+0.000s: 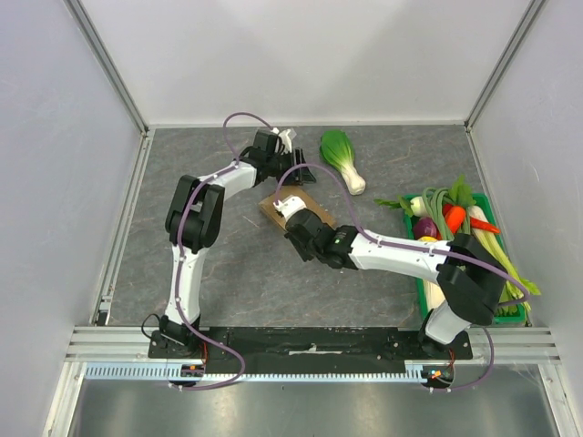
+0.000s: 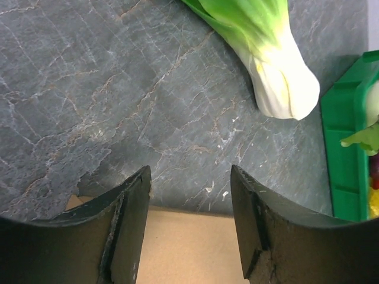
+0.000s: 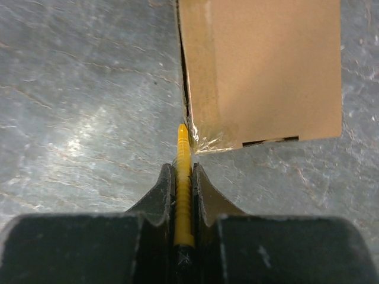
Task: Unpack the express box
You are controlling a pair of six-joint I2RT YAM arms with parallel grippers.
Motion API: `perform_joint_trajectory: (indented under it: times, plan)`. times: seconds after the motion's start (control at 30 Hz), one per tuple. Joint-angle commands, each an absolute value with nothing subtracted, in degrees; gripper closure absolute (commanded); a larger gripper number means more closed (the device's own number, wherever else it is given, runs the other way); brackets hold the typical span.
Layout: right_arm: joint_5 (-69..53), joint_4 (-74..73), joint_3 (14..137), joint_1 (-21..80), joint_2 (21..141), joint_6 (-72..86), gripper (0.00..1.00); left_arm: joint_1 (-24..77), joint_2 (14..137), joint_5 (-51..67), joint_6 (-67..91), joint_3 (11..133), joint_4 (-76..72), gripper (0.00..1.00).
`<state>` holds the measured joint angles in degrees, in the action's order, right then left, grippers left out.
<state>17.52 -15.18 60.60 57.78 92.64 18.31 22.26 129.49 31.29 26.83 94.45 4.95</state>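
The left gripper (image 2: 189, 171) hangs at the far end of the express box (image 3: 266, 71), its jaws spread apart and gripping nothing. The box lies flat at mid-worktop, between the two arms' wrists. It looks light and stiff but crushable, plain cardboard with glossy tape at the near corner, so it would probably skate under a push. The flat top is the place to pin it, or the long edges to pinch. The right gripper (image 3: 183, 168) has its jaws clenched on a thin, ridged yellow tool (image 3: 183, 195), whose tip touches the taped corner at the side seam. Right of the box a bok choy (image 1: 342, 159) lies loose, and a green crate (image 2: 343, 148) of vegetables stands at the right edge. The worktop (image 1: 237, 273) is grey, stone-patterned and slightly shiny, likely low in grip. Plain pale walls enclose it on three sides.
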Motion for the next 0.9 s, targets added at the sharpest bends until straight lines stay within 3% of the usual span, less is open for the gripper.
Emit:
perform_joint_trajectory:
  times: [0.0,0.33,0.7,0.77,0.87]
  plan:
    - [25.2,-12.9,57.6,56.9,90.4,22.1,1.00,21.8,127.9,26.5,17.3,93.8,12.8,0.39]
    - [28.6,-8.5,47.6,50.0,81.2,24.6,1.00,21.8,118.1,31.8,13.4,77.0,14.8,0.43]
    - [27.4,-4.8,50.3,46.7,83.4,23.9,1.00,22.8,105.3,37.5,20.0,62.1,11.2,0.44]
    - [26.5,-3.9,51.0,46.5,84.5,24.4,1.00,22.8,105.7,38.1,21.8,62.1,11.0,0.48]
    - [24.4,-3.3,52.0,46.4,85.3,25.0,1.00,22.8,106.3,36.4,23.6,63.2,12.6,0.62]
